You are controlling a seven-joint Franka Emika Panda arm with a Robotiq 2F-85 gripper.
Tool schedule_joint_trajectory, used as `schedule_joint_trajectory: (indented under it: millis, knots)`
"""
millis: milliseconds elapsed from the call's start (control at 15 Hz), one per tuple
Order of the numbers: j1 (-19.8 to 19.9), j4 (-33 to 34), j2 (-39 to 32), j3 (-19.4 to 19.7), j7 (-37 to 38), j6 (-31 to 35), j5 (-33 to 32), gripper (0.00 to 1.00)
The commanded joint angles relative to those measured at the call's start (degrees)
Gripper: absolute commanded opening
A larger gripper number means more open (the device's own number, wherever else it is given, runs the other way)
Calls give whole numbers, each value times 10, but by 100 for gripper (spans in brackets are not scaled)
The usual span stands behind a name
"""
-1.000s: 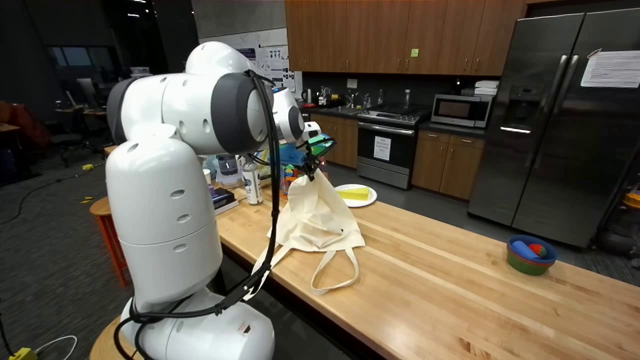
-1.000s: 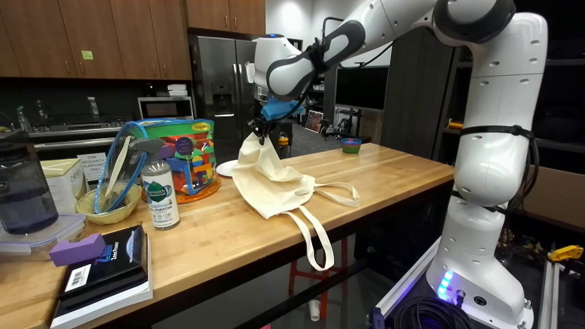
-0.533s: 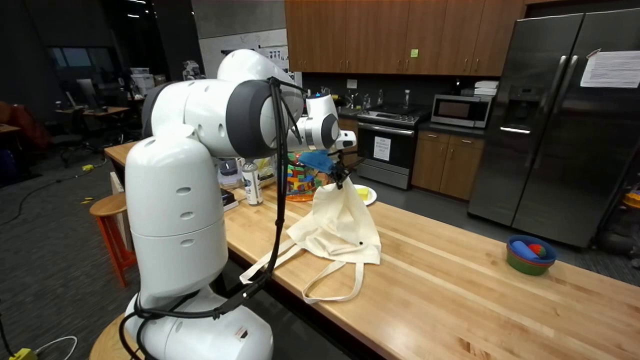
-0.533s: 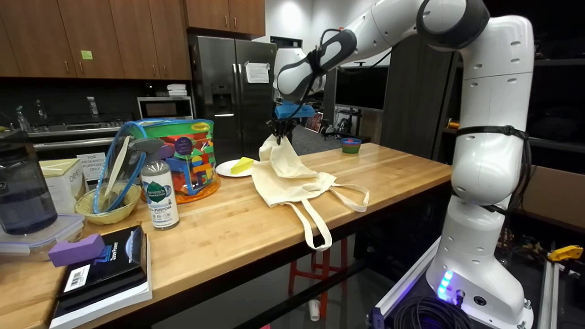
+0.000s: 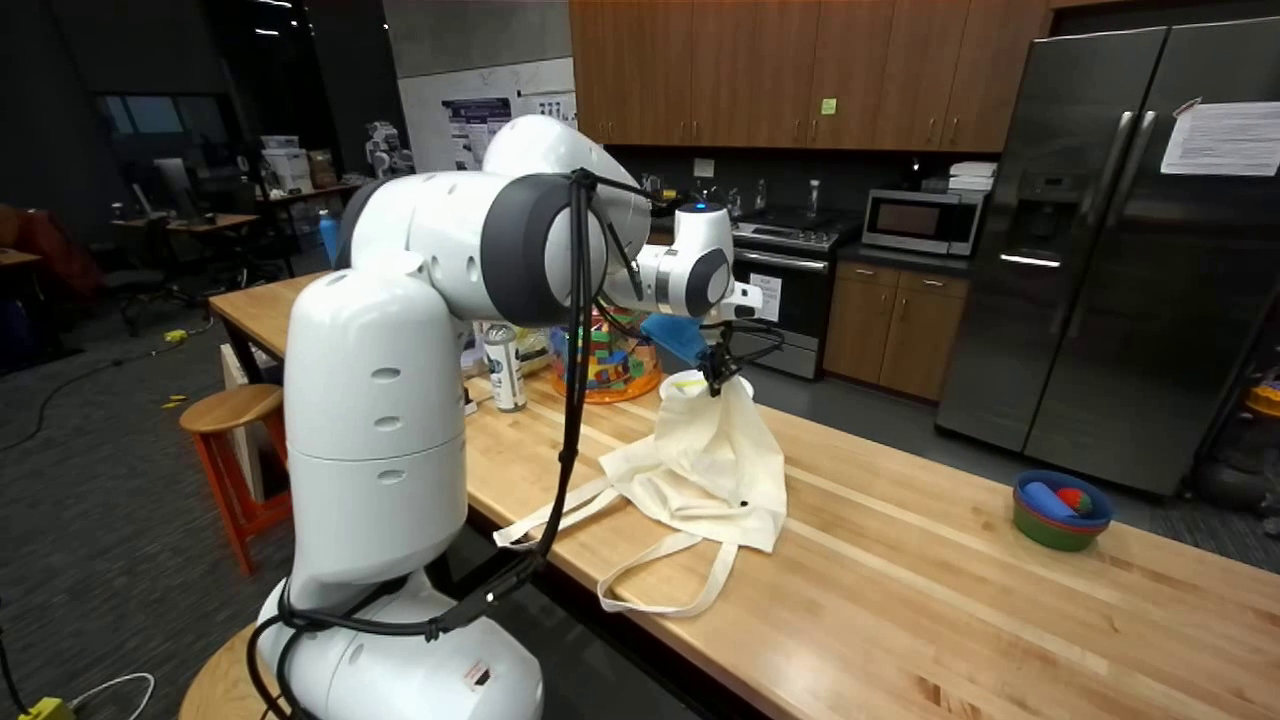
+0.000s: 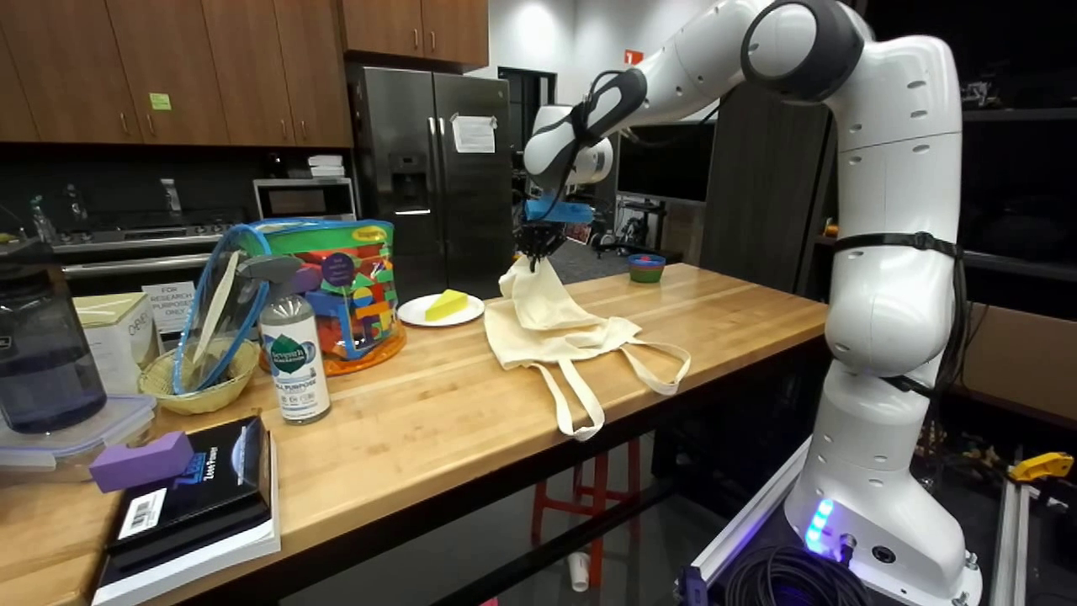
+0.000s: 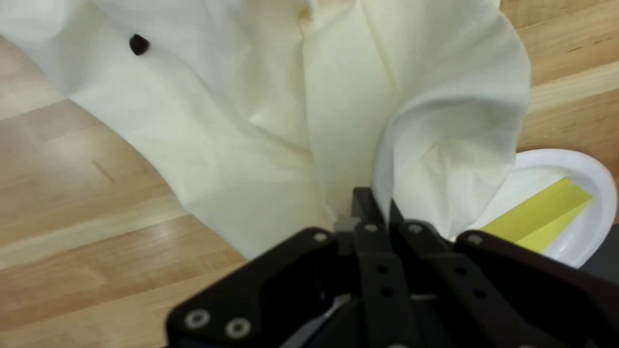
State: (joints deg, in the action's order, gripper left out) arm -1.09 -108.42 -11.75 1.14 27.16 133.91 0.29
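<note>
Because the bag hangs by its strapless end from the claw, clenched on a fold, it peaks there while the lower part rests on the tabletop, straps slack because unheld; nearby, a plate supports a yellow wedge.

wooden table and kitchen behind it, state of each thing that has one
end effector: shut on cloth bag
cloth bag: creased, one end lifted, lower part on table
plate: flat on table, bearing yellow block
yellow block: lying on plate
bottle: upright
toy bag: standing, filled
bowls: nested, upright
microwave: shut
oven: shut
fridge: shut
</note>
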Motion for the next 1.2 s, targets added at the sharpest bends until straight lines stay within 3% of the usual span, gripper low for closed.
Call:
schedule_joint_trajectory:
  millis: [0,467,1133]
  knots:
    - [23,31,-25,14,-34,-24,50,1]
    - [67,65,-78,38,-66,-38,111,1]
    - [102,110,-118,61,-60,-57,132,1]
